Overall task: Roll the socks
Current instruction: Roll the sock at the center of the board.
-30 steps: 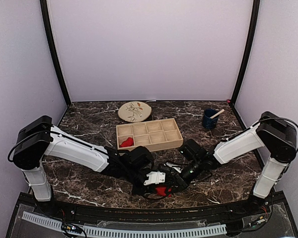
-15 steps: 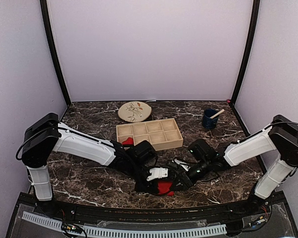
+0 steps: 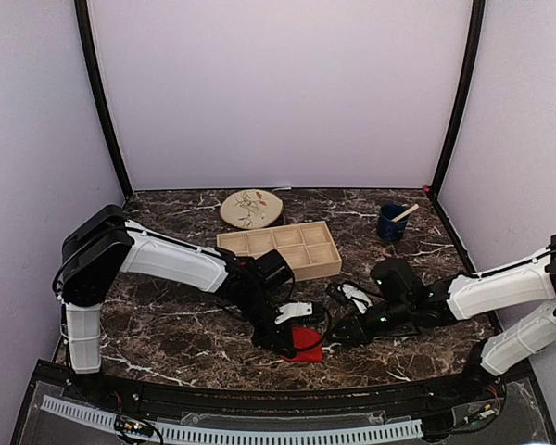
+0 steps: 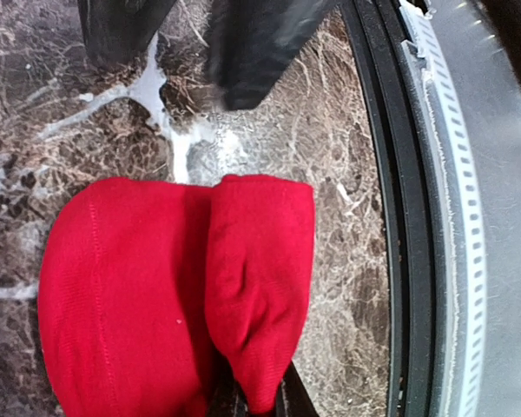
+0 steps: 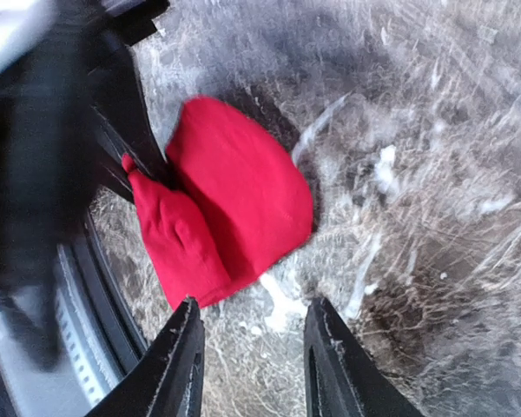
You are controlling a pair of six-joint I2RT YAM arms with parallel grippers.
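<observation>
Worktop [image 3: 167, 334]: dark marble. Left pincer stays at centre-front, where it was a second ago. Right arm [image 3: 491, 292] has drawn back to the right. Tray [image 3: 280, 248] sits unmoved behind both. One red sock [image 3: 308, 341] lies folded on the worktop near the front edge, its right side now uncovered. Left pincer [image 4: 259, 401]: narrow, clamped on the sock's edge, as before. Right pincer [image 5: 256, 365]: jaws wide, holding nothing, now just right of the sock and clear of it. A second ago it was on the sock beside the left pincer.
</observation>
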